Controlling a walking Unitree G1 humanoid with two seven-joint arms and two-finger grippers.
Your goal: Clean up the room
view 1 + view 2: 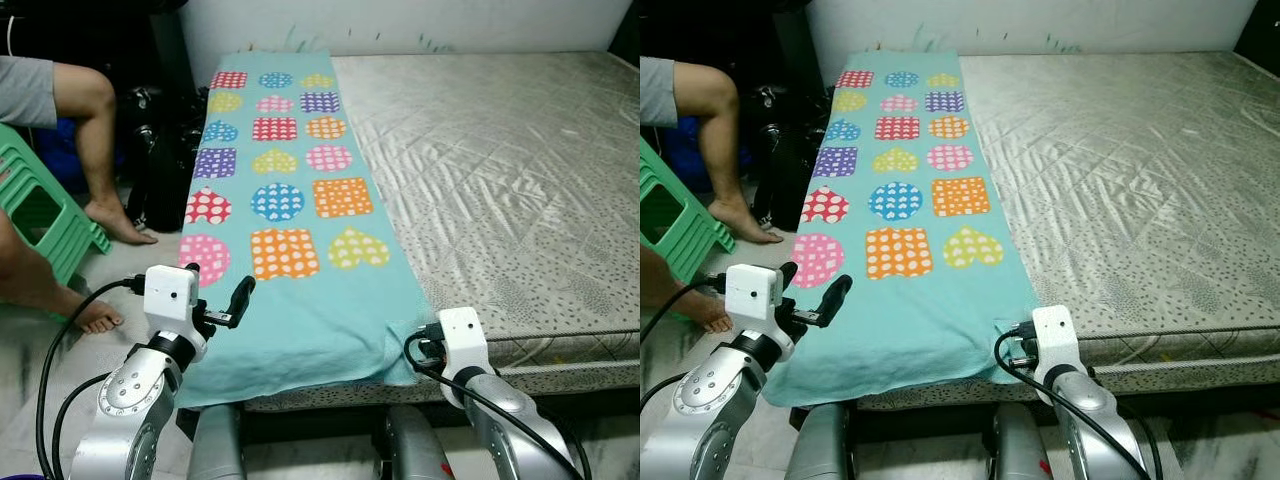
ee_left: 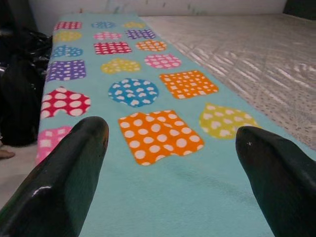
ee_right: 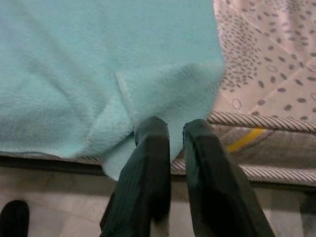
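Observation:
A turquoise blanket (image 1: 300, 310) printed with bright spotted hearts, circles and squares lies flat along the left strip of a grey patterned mattress (image 1: 500, 160). My left gripper (image 2: 173, 133) hovers open over the blanket's near left part, and both black fingers (image 2: 69, 168) are apart from the cloth. At the blanket's near right corner (image 3: 163, 94), by the mattress edge, is my right gripper (image 3: 175, 129). Its fingers are pressed almost together where the cloth puckers into a fold.
A person sits at the left with bare legs (image 1: 95, 150) and feet on the floor. Beside them stands a green plastic stool (image 1: 45, 220). Black bags (image 1: 165, 170) lean against the bed's left side. A white wall runs behind the mattress.

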